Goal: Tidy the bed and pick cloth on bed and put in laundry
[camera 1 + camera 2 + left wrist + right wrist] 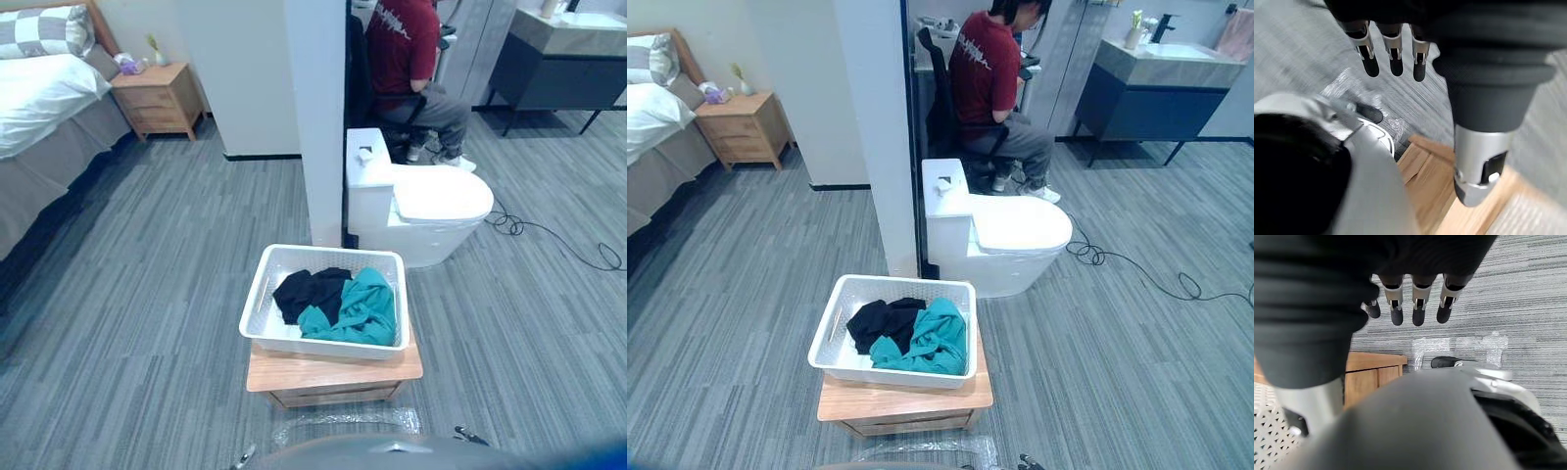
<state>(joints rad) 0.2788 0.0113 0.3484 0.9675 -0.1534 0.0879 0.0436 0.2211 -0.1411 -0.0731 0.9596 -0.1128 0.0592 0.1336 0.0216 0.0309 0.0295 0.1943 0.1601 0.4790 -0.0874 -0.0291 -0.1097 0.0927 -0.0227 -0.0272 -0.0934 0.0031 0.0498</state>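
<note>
Cloth (362, 308) in teal and black lies heaped in the white basket (260, 299) on the low wooden counter (333, 374). Left robot hand (1395, 54) and right robot hand (1419, 301) hang by the counter's edge above the floor (147, 323), apart from the cloth, fingers straight, holding nothing.

— What's the floor like?
— Grey striped carpet (147, 294) throughout.
— And the furniture?
— A wooden nightstand (157, 98) by the far wall, a white toilet (431, 201) just beside a white pillar (318, 117), and a dark washstand (1156, 108) further back.
</note>
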